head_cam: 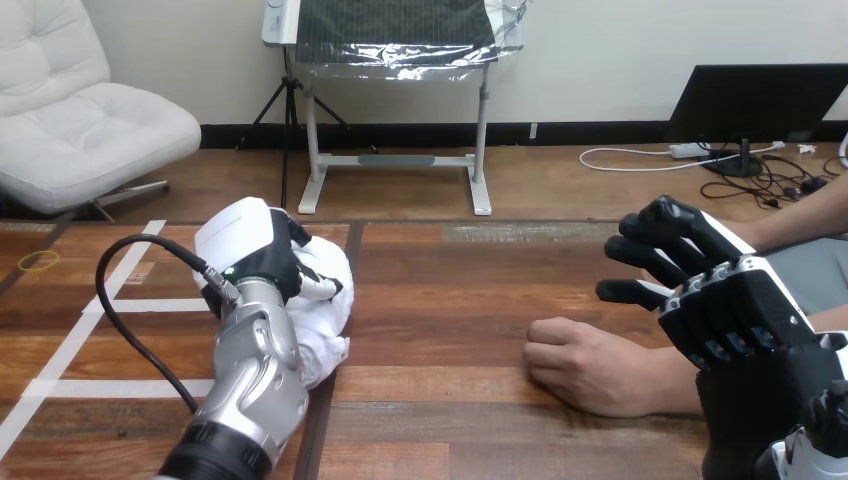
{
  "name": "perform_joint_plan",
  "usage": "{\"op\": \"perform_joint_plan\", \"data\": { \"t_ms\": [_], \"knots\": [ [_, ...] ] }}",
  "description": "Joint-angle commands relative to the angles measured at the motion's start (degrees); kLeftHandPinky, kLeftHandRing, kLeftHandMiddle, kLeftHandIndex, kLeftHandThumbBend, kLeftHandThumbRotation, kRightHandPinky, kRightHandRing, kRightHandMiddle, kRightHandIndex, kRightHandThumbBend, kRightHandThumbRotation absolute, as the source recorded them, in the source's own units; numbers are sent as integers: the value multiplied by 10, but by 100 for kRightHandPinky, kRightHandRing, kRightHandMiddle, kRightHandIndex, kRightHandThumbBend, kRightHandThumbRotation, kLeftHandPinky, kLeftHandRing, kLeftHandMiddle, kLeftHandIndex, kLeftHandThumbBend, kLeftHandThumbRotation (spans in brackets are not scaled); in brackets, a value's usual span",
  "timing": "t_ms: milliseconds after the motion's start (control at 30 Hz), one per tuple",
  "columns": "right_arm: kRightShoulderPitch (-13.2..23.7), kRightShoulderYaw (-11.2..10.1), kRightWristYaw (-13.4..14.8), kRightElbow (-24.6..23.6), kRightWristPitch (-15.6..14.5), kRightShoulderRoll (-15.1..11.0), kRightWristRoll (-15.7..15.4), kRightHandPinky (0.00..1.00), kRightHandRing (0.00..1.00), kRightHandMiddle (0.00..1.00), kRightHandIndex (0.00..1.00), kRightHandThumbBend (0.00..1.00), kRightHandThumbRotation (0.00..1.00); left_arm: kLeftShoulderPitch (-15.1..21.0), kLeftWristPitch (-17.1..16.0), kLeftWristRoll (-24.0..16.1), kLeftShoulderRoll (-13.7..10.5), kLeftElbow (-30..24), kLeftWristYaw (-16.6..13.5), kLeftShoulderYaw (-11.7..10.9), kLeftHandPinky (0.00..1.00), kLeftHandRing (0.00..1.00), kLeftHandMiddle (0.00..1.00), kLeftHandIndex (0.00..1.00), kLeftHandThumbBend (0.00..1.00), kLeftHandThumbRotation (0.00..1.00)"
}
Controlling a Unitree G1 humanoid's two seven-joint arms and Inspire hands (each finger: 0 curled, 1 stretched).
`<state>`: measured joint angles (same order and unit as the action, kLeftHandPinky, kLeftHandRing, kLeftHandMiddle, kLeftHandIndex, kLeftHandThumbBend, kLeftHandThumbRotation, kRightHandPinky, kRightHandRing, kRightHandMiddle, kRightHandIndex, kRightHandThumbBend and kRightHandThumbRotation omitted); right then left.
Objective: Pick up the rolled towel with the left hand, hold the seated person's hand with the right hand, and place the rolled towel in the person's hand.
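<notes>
The robot's silver left forearm (250,375) comes in from the bottom edge at the left, and its left hand (262,250) lies on the rolled towel (328,305) with its fingers curled over the top. The one rolled towel is white soft cloth, bunched into a thick roll, with no label or writing to be read on it. It rests on the wooden counter (450,300), left of the middle and just right of some white tape lines (70,345).

At the lower right, the right hand (692,268) holds nothing, with its black fingers spread and pointing left. It stands over the wrist end of the person's hand (580,368); whether the two touch cannot be told. The person's hand, the only one showing, rests on the counter with its fingers curled under, well apart from the towel.
</notes>
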<state>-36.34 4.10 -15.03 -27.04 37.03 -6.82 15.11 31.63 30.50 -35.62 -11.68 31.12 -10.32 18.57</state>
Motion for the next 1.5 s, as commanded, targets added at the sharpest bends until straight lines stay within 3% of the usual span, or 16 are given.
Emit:
{"op": "perform_joint_plan", "data": {
  "t_ms": [0, 367, 833, 1200, 1467],
  "knots": [
    [26, -5, 1, -20, 2, 0, 0, 69, 79, 81, 80, 86, 100, 13, -1, -9, -22, -36, 14, 0, 33, 44, 62, 72, 59, 0],
    [28, -6, 1, -18, 4, 1, 0, 69, 79, 81, 80, 86, 100, 11, 28, -31, -33, -56, 49, 14, 35, 49, 62, 74, 61, 0],
    [27, -6, 2, -20, 1, 0, -1, 67, 79, 81, 80, 87, 100, 3, 42, -46, -38, -86, 61, 14, 39, 58, 67, 76, 65, 0],
    [26, -6, 1, -19, 3, 1, -3, 68, 79, 81, 80, 86, 100, -2, 74, -63, -37, -121, 64, 17, 53, 68, 73, 77, 79, 1],
    [25, -5, 0, -20, 0, -1, 0, 68, 79, 81, 80, 86, 100, -15, 109, -82, -27, -172, 57, 12, 60, 73, 78, 79, 82, 10]
  ]
}}
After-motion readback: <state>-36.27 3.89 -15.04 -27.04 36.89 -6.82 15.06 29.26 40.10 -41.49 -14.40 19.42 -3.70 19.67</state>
